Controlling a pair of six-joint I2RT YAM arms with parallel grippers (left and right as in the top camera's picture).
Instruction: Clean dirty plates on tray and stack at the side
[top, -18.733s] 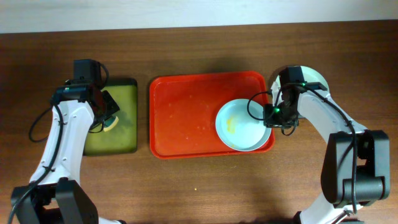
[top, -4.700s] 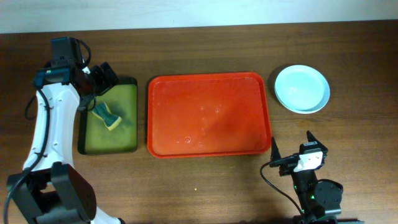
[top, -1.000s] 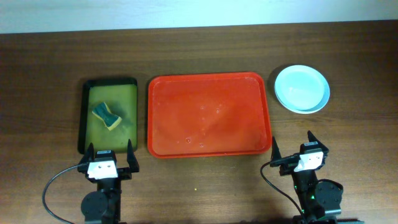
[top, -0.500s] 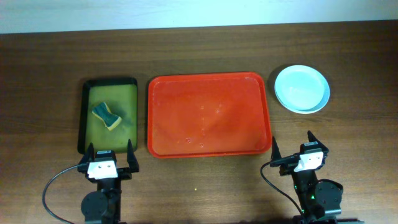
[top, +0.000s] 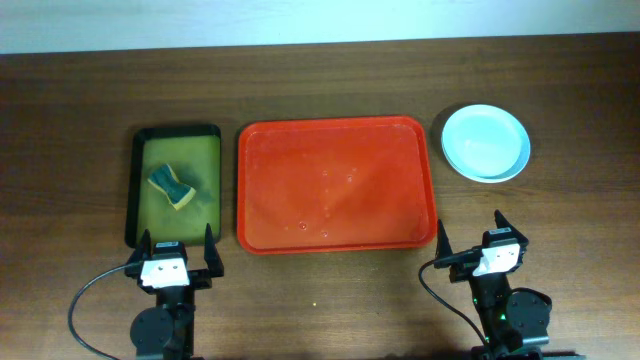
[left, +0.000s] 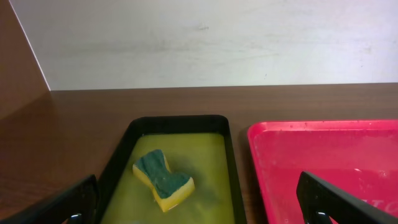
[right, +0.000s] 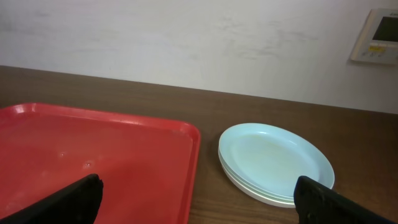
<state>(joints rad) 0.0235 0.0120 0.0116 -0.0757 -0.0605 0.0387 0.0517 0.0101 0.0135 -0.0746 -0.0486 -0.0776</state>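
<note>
status from my end. large red rectangular plastic tray (top: 300, 160) sits mid-table on the dark brown wooden table (top: 330, 320), long side running left-right. its floor is wet, with small droplets (top: 348, 178) scattered around the middle and toward the near edge.

stack of round shallow plates (top: 485, 143) is off the red tray, on the wood just right of its far right corner, not touching the rim. top one reads pale blue with an even, glossy face. right wrist view shows layered rims underneath, looks like three nested; i can't call the lower colours.

small black rectangular tray with yellow-green inside (top: 195, 160) is just left of the red tray, parallel to it, with a narrow strip of wood between them. green-and-yellow waisted sponge (top: 172, 187) lies in it about mid-way, skewed, green scrub side up.

left gripper (top: 176, 238) sits off the red tray's near left corner, tips over the near end of the black tray. jaws spread wide, nothing between them. in the left wrist view the fingers (left: 68, 202) sit at the bottom corners of the frame, with the sponge and both trays visible through the gap.

right gripper (top: 469, 225) sits just off the red tray's near right corner, jaws wide as well, holding nothing. in its wrist view the fingertips (right: 62, 196) frame the red tray's rim and the plate stack.
</note>
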